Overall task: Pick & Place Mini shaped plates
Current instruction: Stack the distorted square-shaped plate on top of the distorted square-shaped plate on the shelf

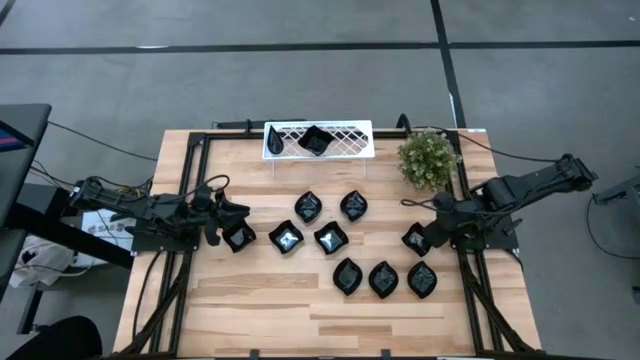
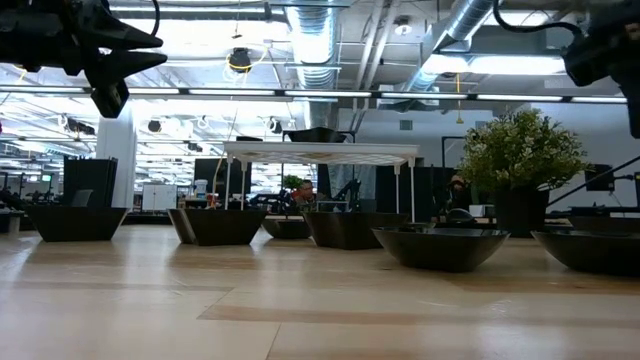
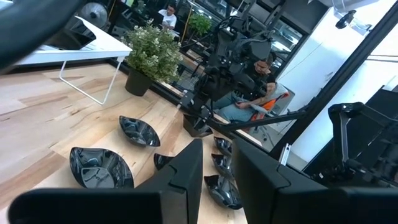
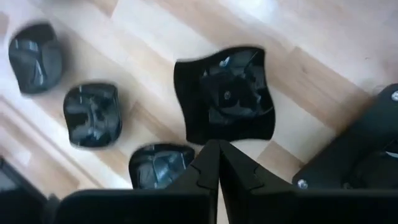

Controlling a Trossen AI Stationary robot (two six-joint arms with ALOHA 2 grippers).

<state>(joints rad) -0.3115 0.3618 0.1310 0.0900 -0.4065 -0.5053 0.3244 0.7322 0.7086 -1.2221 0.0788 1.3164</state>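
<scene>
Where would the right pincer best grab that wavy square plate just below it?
Probably by the rim. The square plate lies flat on the table, a shallow dish with a thin raised edge, so coming straight down and pinching one side of the rim, one finger inside and one outside, looks best. The right pincer hangs above its near edge, shut, so it would have to open first.

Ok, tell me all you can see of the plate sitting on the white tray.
The plate is small, glossy black and roughly square with wavy edges, looking like glazed ceramic or plastic. It sits right way up on the white lattice tray, a little left of the tray's middle, at the table's far edge. The tray stands on thin legs, so this plate sits higher than those on the table. Only the tray touches it; both grippers are away from it.
</scene>
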